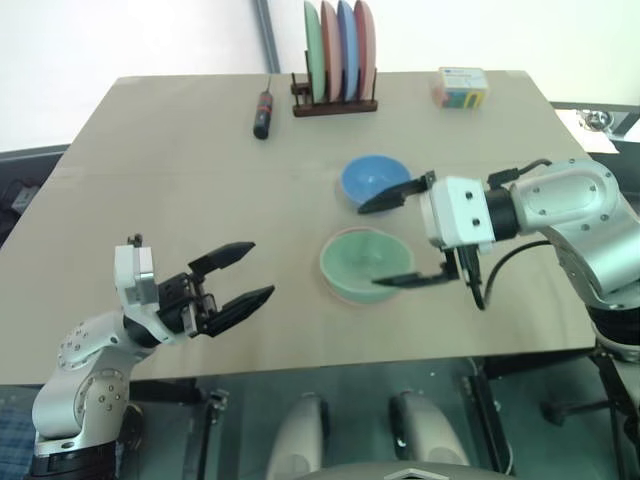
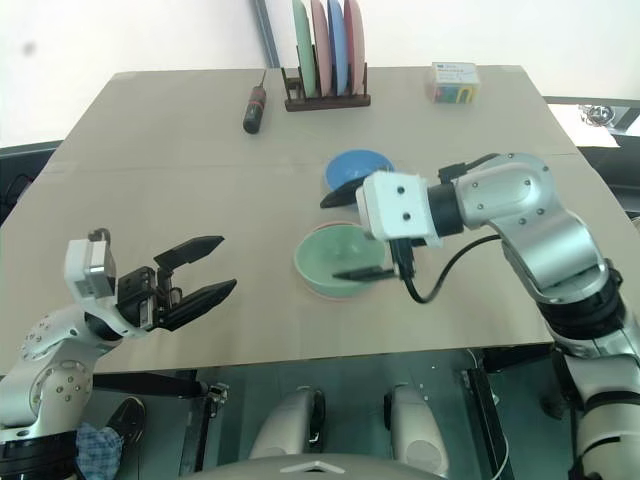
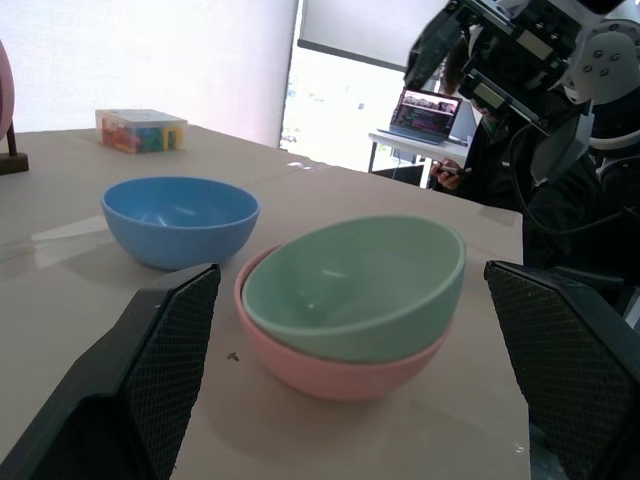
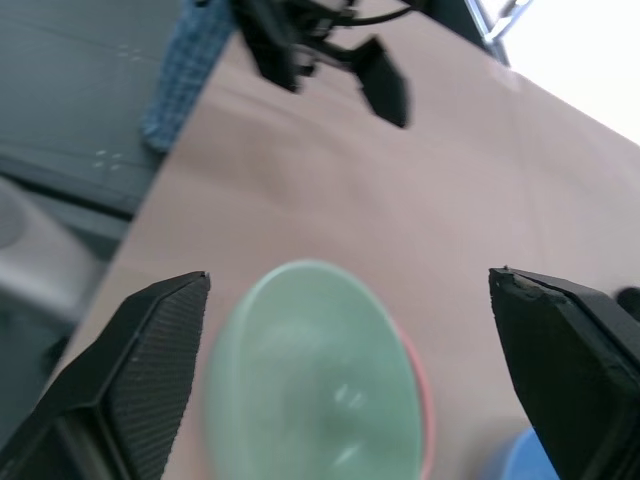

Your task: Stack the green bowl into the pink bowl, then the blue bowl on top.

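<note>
left gripper (image 1: 250, 272) open | green bowl (image 1: 362, 262) nested in pink bowl (image 3: 340, 368)

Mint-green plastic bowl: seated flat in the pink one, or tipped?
Tipped. The mint-green plastic bowl sits inside the salmon-pink plastic bowl, its rim riding higher on one side in the left wrist view.

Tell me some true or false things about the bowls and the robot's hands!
1. The green bowl sits inside the pink bowl. True.
2. The blue bowl is stacked on top of the green bowl. False: it stands alone on the table, beside the stack.
3. The right end effector is open above the stack. True.
4. The left end effector is holding a bowl. False: it is open and holds nothing.
5. The screwdriver lies inside the blue bowl. False: it lies on the table near the plate rack.
</note>
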